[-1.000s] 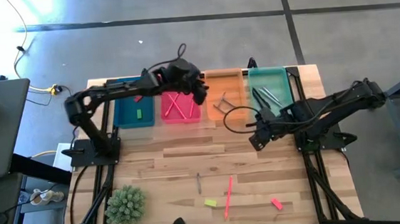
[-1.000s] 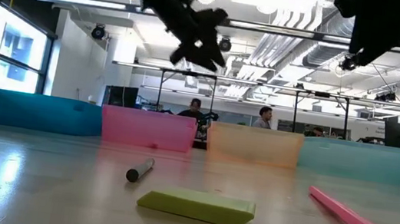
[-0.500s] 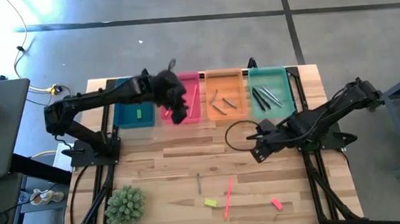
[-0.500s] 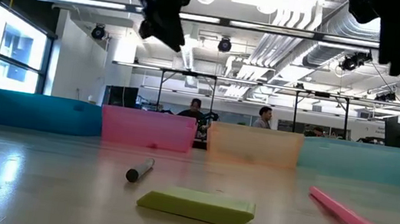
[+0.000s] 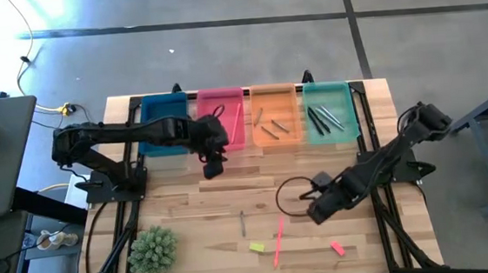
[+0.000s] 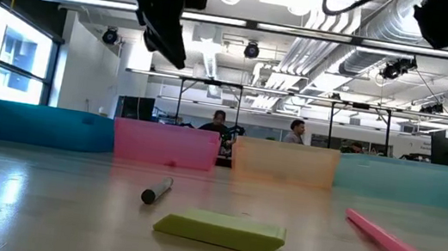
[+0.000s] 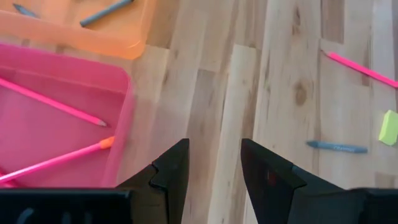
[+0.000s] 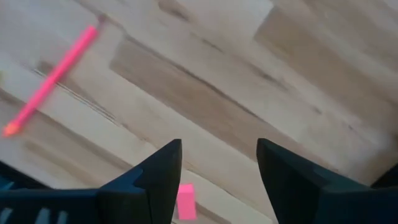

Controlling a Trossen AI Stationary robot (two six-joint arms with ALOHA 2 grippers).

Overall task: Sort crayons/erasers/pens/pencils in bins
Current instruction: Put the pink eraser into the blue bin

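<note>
Four bins stand in a row at the far edge: blue, pink, orange and teal. On the near table lie a grey crayon, a yellow-green eraser, a pink pencil and a red eraser. My left gripper hangs open and empty just in front of the pink bin. My right gripper is open and empty, pointing down above the table, with the red eraser and pink pencil below it.
A spiky green plant stands at the near left corner. Pink pencils lie in the pink bin, grey crayons in the orange bin and dark pens in the teal one. A black cable loop hangs beside my right gripper.
My left gripper has swung from above the bins toward the table's left and near edge, to just in front of the pink bin. My right gripper has moved toward the near edge and sunk lower, toward the pink pencil and red eraser.
</note>
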